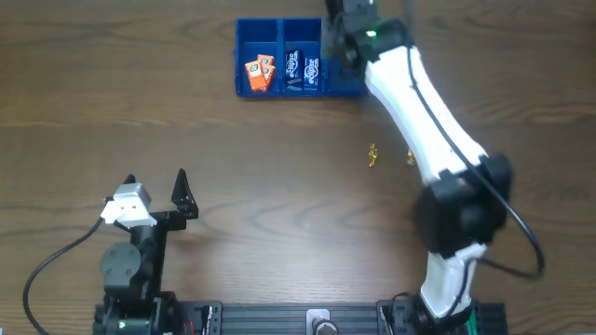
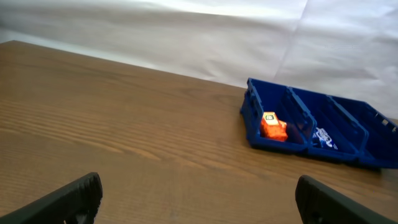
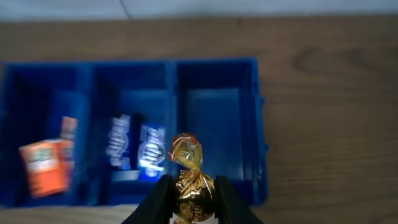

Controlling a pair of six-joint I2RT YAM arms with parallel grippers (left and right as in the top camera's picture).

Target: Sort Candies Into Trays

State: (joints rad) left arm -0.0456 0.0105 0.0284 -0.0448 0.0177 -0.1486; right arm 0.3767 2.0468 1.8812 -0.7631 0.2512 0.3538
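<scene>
Gold candy (image 3: 186, 157) in right claw (image 3: 191, 194) over tray (image 3: 259, 124), right wrist view

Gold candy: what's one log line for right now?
right hand: shut on gold candy | place: by blue tray | left hand: open | table: two loose gold candies

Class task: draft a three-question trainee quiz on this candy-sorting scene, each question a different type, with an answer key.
1. True or false: the right gripper holds a gold candy.
2. Multiple choice: in the middle compartment of the blue tray, the wrapped candies are A orange, B blue, C gold.
3. Short answer: how many loose gold candies lie on the table?
Key: 1 true; 2 B; 3 two.
</scene>
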